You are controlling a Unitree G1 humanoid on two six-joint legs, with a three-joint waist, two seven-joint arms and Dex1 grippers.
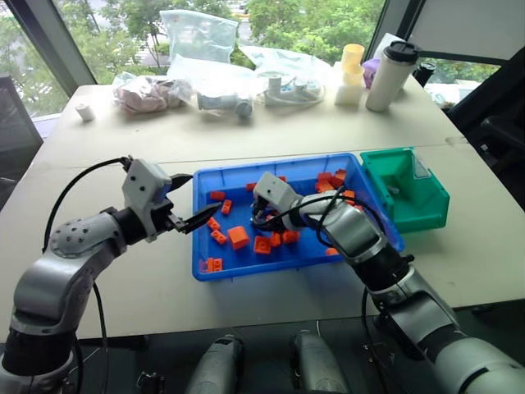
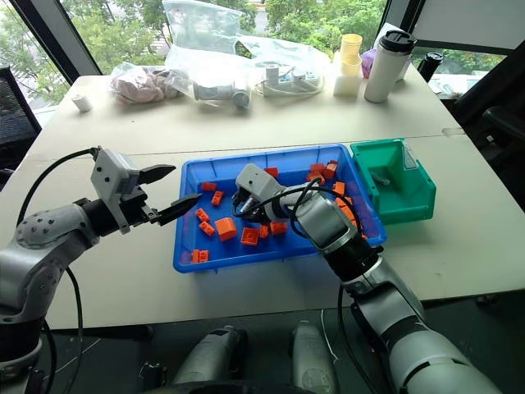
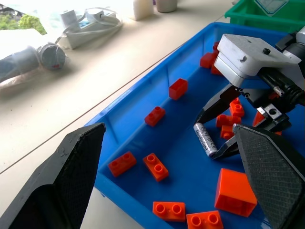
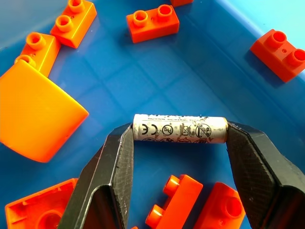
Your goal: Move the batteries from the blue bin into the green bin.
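Head views: the right gripper [image 1: 261, 220] is reaching down into the blue bin [image 1: 205, 267] among scattered orange bricks [image 1: 238, 236]. The left gripper [image 1: 187, 199] is hovering at the bin's left edge, fingers spread and holding nothing. The green bin [image 1: 426, 205] is sitting just beside the blue bin's right end.

Left wrist view: the right gripper's fingers are bracketing a silver battery [image 3: 205, 139] on the blue floor.

Right wrist view: the battery [image 4: 178, 129] is lying crosswise, each end touching a black finger [image 4: 116, 162]; the right gripper is clamping it endwise.
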